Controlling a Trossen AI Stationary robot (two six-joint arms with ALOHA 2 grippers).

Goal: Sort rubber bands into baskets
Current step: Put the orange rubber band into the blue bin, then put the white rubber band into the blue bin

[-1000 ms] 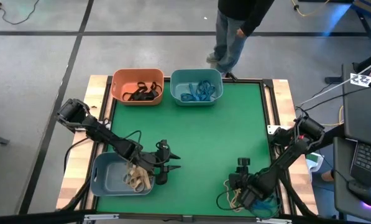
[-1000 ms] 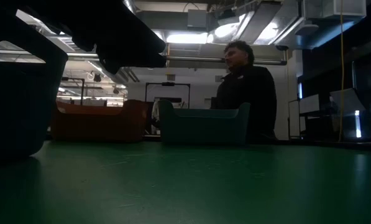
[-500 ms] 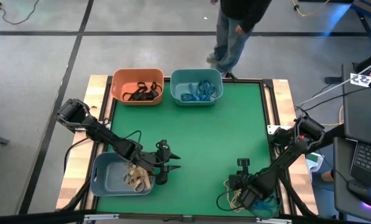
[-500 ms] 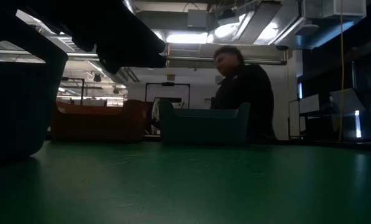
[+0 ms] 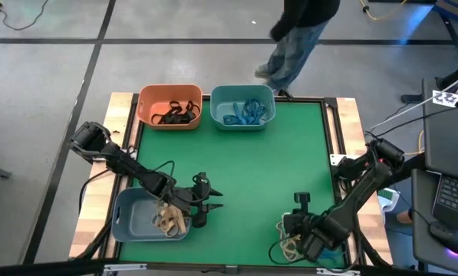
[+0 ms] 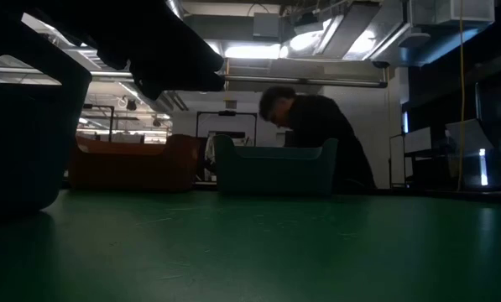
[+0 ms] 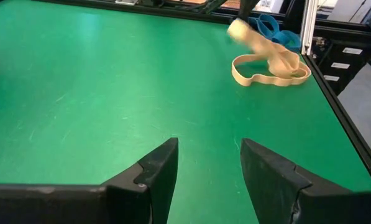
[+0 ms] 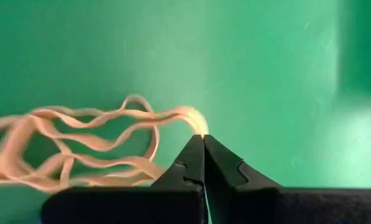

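Near the table's front right, my right gripper (image 5: pixel 296 239) is shut on a bunch of tan rubber bands (image 8: pixel 86 146); blue bands (image 7: pixel 273 30) lie beside them. My left gripper (image 7: pixel 207 165) stands open and holds nothing, beside the grey-blue basket (image 5: pixel 129 218), where tan bands (image 5: pixel 167 221) lie. At the far edge, the orange basket (image 5: pixel 156 98) has black bands (image 5: pixel 175 113) and the teal basket (image 5: pixel 268 100) has blue bands (image 5: pixel 244 113). My right gripper pinches the tan bands between its two fingertips, at a bunched end (image 8: pixel 194 120) where several strands meet. The strands trail away from the tips, slack and wavy. In the left wrist view one strand rises toward the gripper while a loop (image 7: pixel 269 78) lies on the mat.
A person stands behind the table's far edge (image 6: pixel 317 134). Black cables (image 5: pixel 106 172) run along the left arm. Bare green mat (image 5: pixel 267 169) fills the middle, with a raised frame (image 5: pixel 340 130) round it.
My right arm has risen a little over the tan bands at the front right. The person behind the far edge has bent over and moved toward the left.
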